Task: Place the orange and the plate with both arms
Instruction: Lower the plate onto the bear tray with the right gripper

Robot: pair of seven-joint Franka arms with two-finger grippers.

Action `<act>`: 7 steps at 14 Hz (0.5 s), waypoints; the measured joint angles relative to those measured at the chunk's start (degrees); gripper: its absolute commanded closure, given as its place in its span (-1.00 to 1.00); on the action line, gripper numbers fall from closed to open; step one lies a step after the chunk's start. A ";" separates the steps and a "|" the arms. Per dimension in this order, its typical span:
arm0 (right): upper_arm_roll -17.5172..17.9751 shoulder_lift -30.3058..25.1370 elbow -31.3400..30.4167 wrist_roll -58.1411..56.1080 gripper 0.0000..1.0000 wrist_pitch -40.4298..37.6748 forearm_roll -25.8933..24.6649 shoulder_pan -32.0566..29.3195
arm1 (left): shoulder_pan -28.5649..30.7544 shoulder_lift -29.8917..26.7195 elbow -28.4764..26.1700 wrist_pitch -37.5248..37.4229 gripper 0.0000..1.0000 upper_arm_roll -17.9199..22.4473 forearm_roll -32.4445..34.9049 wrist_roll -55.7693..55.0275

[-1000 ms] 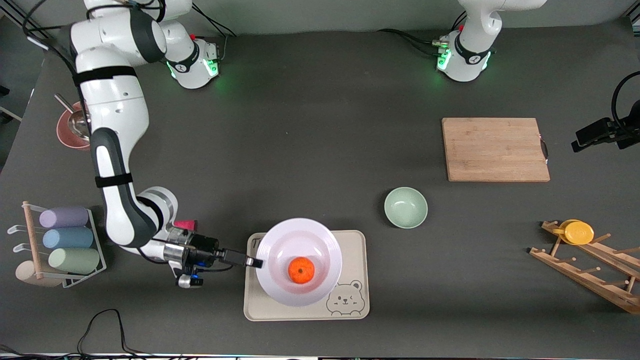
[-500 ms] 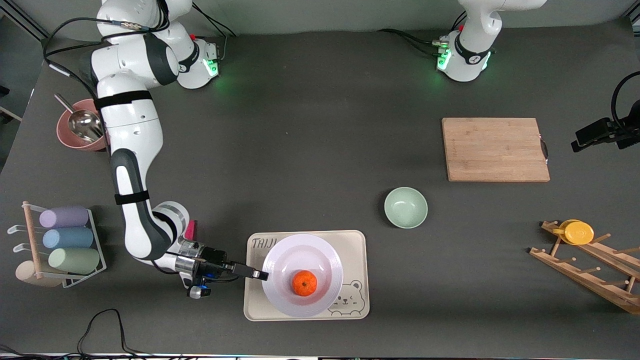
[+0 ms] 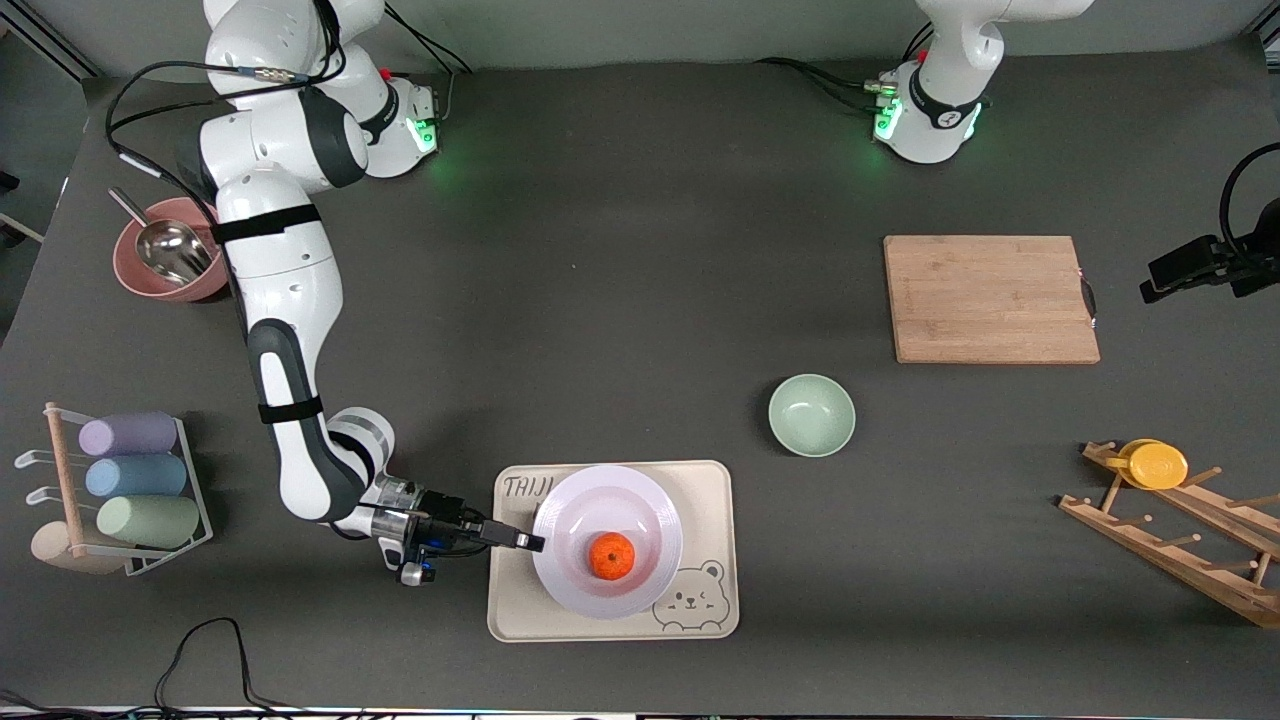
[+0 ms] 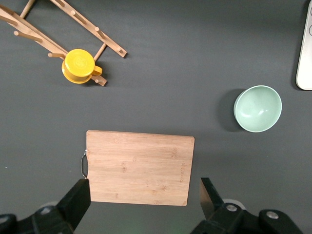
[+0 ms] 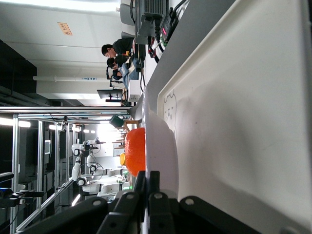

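The pale lavender-white plate (image 3: 604,492) lies low on the cream bear tray (image 3: 712,492), with the orange (image 3: 611,556) in its centre. My right gripper (image 3: 533,543) is shut on the plate's rim at the side toward the right arm's end of the table. In the right wrist view my right gripper (image 5: 147,181) pinches the rim of the plate (image 5: 164,146), with the orange (image 5: 135,151) beside it and the tray (image 5: 243,122) close under it. My left gripper (image 4: 143,199) is open and empty, high over the wooden cutting board (image 4: 139,167), and waits.
The mint-green bowl (image 3: 811,414) stands between the tray and the cutting board (image 3: 990,298). A wooden rack (image 3: 1180,545) with a yellow cup (image 3: 1155,464) is at the left arm's end. A pink bowl with a scoop (image 3: 160,262) and a rack of pastel cups (image 3: 130,475) are at the right arm's end.
My right gripper has carried the plate with the orange straight down, lower onto the tray. The left arm has not moved.
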 measured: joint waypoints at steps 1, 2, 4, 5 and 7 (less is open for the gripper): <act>-0.01 0.15 0.03 -0.27 1.00 0.27 0.00 -0.02 | 0.00 0.05 -0.01 0.11 -1.00 0.00 0.00 0.00; -0.01 0.21 0.03 -0.37 1.00 0.92 0.00 0.04 | 0.00 0.09 -0.01 0.18 -1.00 0.00 0.00 0.00; -0.01 0.24 0.04 -0.48 1.00 2.61 -0.21 0.29 | 0.00 0.16 -0.01 0.63 -1.00 0.00 0.00 0.00; 0.00 0.24 0.04 -0.49 1.00 3.43 -0.31 0.52 | 0.00 0.22 -0.03 1.14 -1.00 0.00 0.00 0.00; 0.00 0.24 0.16 -0.49 1.00 4.43 -0.38 0.87 | 0.00 0.34 -0.55 3.11 -1.00 0.00 0.40 0.01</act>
